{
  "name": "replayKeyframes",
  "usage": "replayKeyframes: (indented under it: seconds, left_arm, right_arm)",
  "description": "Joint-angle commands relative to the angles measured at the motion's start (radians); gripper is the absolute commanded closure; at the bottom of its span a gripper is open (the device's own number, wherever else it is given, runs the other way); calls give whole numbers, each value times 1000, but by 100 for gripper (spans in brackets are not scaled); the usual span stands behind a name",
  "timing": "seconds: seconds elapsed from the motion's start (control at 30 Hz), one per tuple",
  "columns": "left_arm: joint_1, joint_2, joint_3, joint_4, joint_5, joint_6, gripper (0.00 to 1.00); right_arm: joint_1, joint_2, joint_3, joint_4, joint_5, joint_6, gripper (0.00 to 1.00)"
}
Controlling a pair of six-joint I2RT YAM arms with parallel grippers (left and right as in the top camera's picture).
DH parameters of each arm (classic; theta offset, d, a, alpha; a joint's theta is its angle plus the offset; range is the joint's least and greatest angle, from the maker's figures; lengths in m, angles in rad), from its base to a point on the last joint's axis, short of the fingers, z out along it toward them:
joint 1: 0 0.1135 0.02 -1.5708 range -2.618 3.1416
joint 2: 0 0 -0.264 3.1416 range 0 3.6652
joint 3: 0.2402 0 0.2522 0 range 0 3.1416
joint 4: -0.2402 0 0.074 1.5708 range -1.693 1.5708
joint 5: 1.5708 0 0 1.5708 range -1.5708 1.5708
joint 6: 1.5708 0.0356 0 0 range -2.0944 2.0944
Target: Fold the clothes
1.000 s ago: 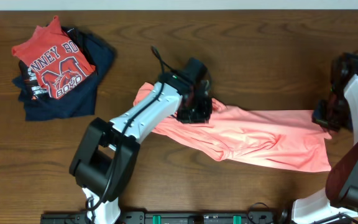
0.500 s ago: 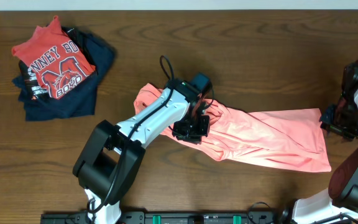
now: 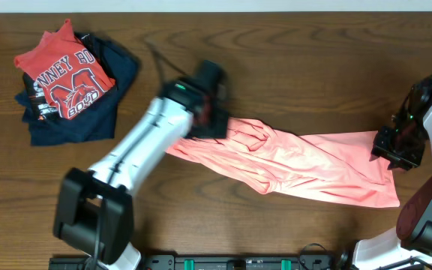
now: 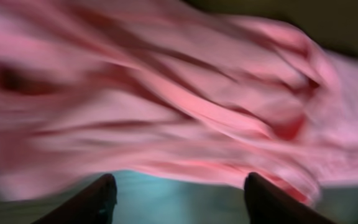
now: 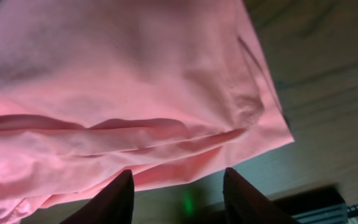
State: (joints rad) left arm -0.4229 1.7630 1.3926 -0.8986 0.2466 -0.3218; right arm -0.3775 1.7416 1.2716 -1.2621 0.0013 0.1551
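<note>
With my left gripper [image 4: 180,196] and right gripper [image 5: 178,190] both parted and clasping nothing, the pink T-shirt [image 3: 306,161] lies rumpled right of the red shirt [image 3: 66,75], so I risk pinching bunched layers and folding crooked.

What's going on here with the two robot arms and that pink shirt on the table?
Two robot arms are working on a salmon-pink T-shirt, which lies stretched out and wrinkled across the table, not yet folded. The left gripper hangs over its left end and the right gripper over its right edge; both look open, gripping nothing. A red shirt lies on dark navy garments off to the left.
</note>
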Motion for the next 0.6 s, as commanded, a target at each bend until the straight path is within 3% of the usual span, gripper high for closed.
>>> replayKeyframes:
  seconds: [0.0,0.1,0.33,0.5,0.57]
  left_arm:
    - [131,0,13,-20,-45,72,31]
    - [224,14,4,-23,14,129,28]
    - [335,34,-21,-150,60,119,27]
    - [338,34,-74,-164,55,119,39]
    - [338,34,-109,-119,54,119,39]
  right_arm:
    - [-8,-13,-6,7,-45,-26,52]
    - [-8,-13,-6,6,-44,-26,50]
    - [-8,-13,-6,7,-43,-26,49]
    - [-8,-13,-6,12,-43,-26,49]
    - [-8,-13,-6,10,-43,-26,49]
